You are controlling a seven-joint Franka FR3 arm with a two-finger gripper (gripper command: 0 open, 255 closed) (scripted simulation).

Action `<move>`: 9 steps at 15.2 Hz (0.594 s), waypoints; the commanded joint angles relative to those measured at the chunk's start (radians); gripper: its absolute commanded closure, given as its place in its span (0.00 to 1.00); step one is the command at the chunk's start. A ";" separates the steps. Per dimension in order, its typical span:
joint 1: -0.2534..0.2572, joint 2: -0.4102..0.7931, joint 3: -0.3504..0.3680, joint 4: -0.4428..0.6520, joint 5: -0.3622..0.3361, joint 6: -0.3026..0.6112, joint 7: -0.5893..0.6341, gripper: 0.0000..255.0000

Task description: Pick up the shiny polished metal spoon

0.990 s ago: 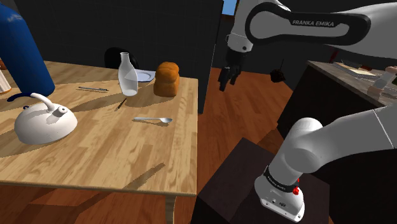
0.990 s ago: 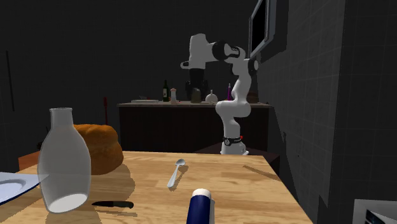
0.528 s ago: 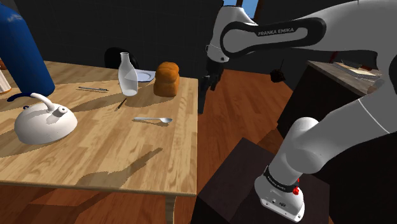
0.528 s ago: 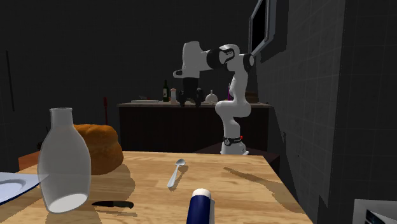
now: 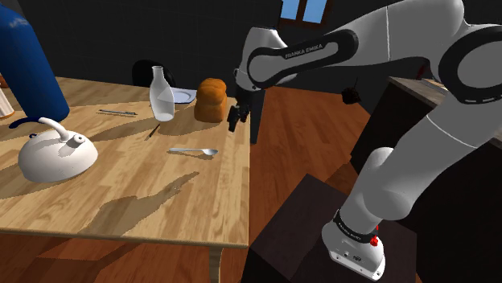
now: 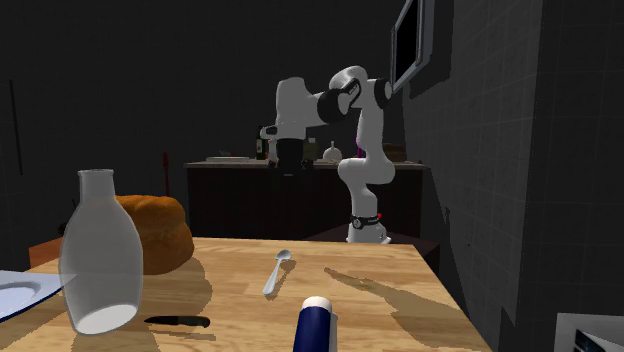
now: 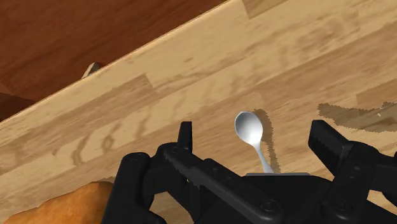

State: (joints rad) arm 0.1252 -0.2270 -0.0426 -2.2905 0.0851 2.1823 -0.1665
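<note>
Gripper [image 5: 236, 118]: black, pointing down, hanging in the air above the table's rim on the side nearest the stand.
Fingers [image 7: 185, 137]: spread wide, nothing clasped between them and nothing touching either pad.
Spoon [image 5: 193, 151]: pale grey, lying flat on the table, below the gripper and well apart from it. In the wrist view its bowl [image 7: 249, 127] shows in the gap between the two fingers, with the handle running back under the gripper's body.
Table [image 5: 121, 201]: light wood planks, with the arm's shadow across it short of the spoon.
Bread loaf [image 5: 212, 100]: brown, on the table off to one side of the gripper, farther from it than the spoon is.
Glass bottle [image 5: 162, 95]: clear, upright, beyond the loaf from the gripper.
Plate [image 5: 185, 96]: pale, between the bottle and the loaf, partly hidden by both.
Knife [image 6: 178, 321]: small, black-handled, lying flat past the spoon from the gripper.
Kettle [image 5: 56, 153]: white, low and domed, far from the gripper, beyond the spoon.
Blue bottle [image 5: 28, 64]: tall, farthest from the gripper.
Arm [image 5: 322, 52]: white with dark joints, arching from the stand [image 5: 298, 233] over to the gripper.
</note>
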 commanded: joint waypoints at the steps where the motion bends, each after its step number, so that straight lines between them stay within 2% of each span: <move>1: 0.012 0.069 0.000 0.035 0.022 0.043 -0.033 0.00; 9: 0.050 0.344 0.030 0.221 0.108 0.162 -0.144 0.00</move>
State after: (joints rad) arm 0.1718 0.0856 -0.0174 -2.0934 0.1825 2.3319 -0.2952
